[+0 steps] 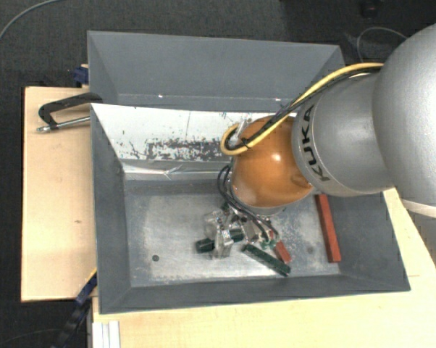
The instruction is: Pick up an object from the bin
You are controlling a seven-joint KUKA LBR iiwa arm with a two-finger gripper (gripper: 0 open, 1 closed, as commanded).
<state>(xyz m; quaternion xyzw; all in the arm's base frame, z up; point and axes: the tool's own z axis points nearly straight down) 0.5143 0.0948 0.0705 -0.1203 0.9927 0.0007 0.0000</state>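
Note:
My gripper (223, 236) hangs low over the bin floor, just right of its middle and near the front wall, under the arm's orange cover. A small dark green piece (204, 246) lies at its left side, touching or nearly touching it. To its right a long dark green bar (270, 261) lies slanted on the floor, with a small red piece (282, 251) at that bar's upper end. Whether anything sits inside the gripper is hidden by its metal body.
A long red-brown stick (329, 229) lies along the bin's right wall. A tiny dark dot (156, 259) sits on the floor at the front left. The arm and its orange cover hang over the bin's right half.

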